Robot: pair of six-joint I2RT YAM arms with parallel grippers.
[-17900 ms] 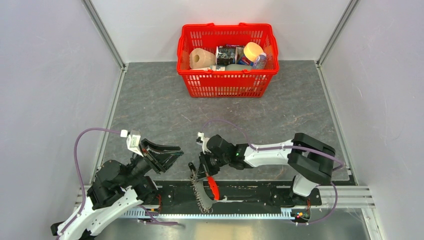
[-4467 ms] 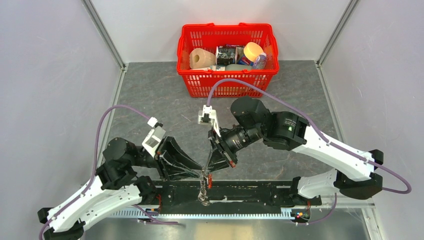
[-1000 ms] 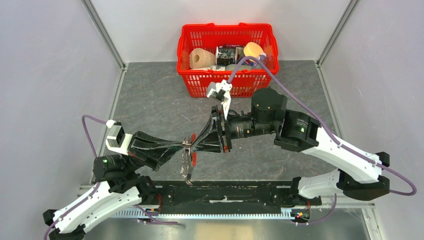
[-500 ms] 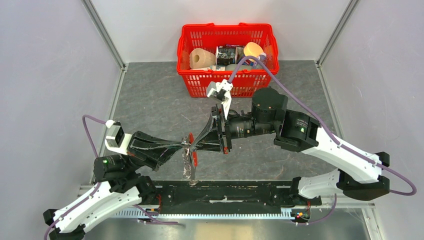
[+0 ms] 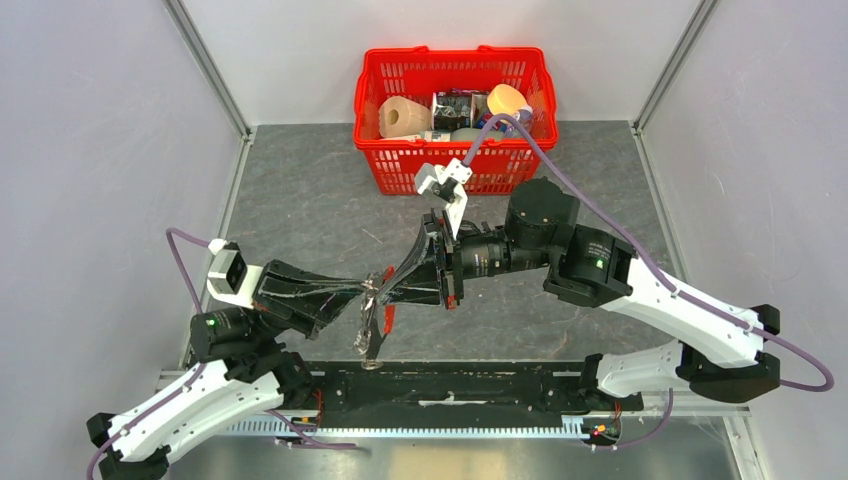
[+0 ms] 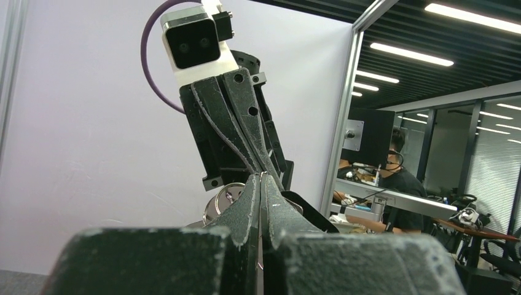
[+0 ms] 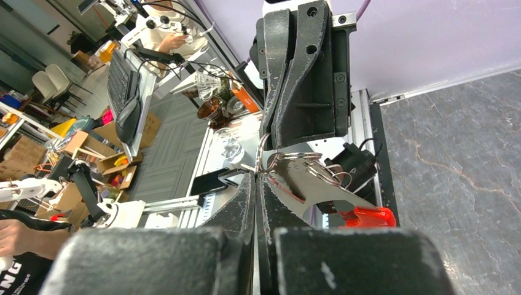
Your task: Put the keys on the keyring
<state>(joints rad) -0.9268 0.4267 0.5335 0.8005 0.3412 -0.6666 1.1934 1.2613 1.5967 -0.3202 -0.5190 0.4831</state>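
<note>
Top external view showed you both arms reaching toward each other over the near part of the grey stone-patterned worktop [image 5: 300, 200], their tips meeting nose to nose. Your left pincer [image 5: 365, 291] was pinching the keyring [image 5: 369, 335], a bunch of silvery metal rings and chain with a flat bright red curved strap [image 5: 387, 318]. The bunch hung down from that meeting point toward the black base rail [image 5: 470, 385]. Your right pincer [image 5: 388, 288] faced it from the opposite side, its fingers also pressed together and its tips right at the top of the bunch. From the left wrist you saw your own fingers [image 6: 249, 203] closed flat against each other, the right pincer's tips just beyond their end, and a couple of silvery rings showing to their left. From the right wrist you saw a thin split ring looping across the shut fingertips [image 7: 246, 190], directly under the left pincer's tips, with a flat silvery piece, smaller rings and the red strap beside it. You could not tell whether the right pincer actually nipped the wire. The small black-headed key could not be picked out from the bunch in any view. A red plastic basket [image 5: 455, 150] holding groceries sat at the far edge of the worktop, well apart.
</note>
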